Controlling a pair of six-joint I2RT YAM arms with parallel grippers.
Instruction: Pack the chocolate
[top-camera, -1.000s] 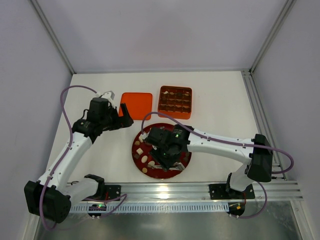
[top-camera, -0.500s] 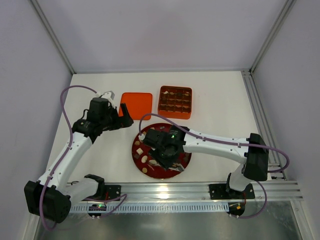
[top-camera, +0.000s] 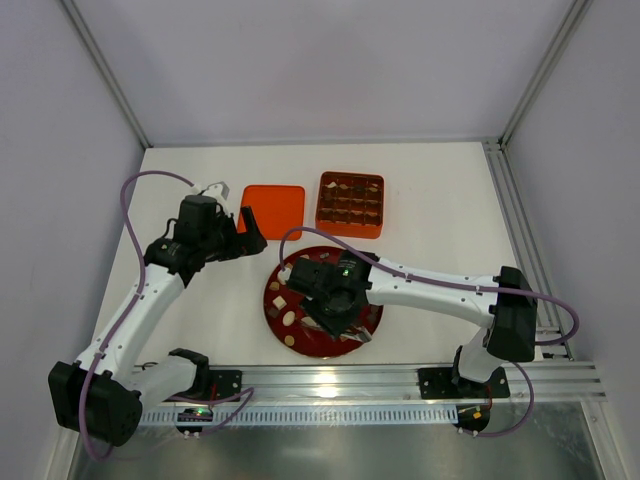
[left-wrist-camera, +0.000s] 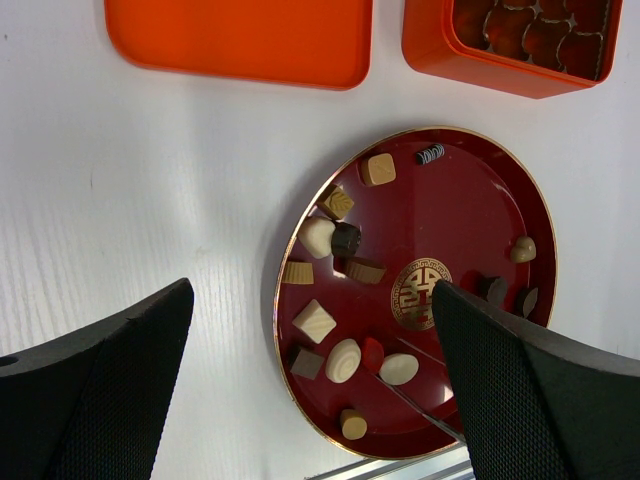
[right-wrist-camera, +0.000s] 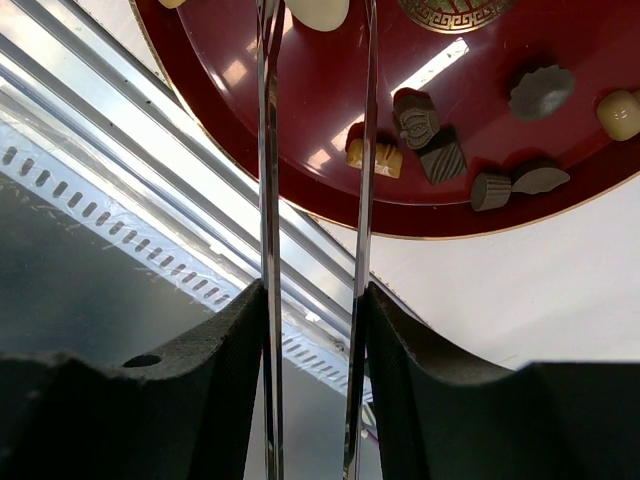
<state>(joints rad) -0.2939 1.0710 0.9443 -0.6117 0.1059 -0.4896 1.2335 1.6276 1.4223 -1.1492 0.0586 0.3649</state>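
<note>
Right wrist view: chocolate lies scattered on the red plate, one cream piece ahead of the right fingers, between the blades of the tweezers they clamp. Those fingers have just squeezed slightly tighter, so a pick seems underway. The left fingers stand wide apart, plate ahead of them.

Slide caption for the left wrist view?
Open left hand facing a dark red plate of mixed chocolates; orange lid and tray behind.

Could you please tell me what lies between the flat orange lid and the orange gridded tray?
Nothing: only a narrow strip of bare white table separates the lid from the tray, as the left wrist view shows.
</note>
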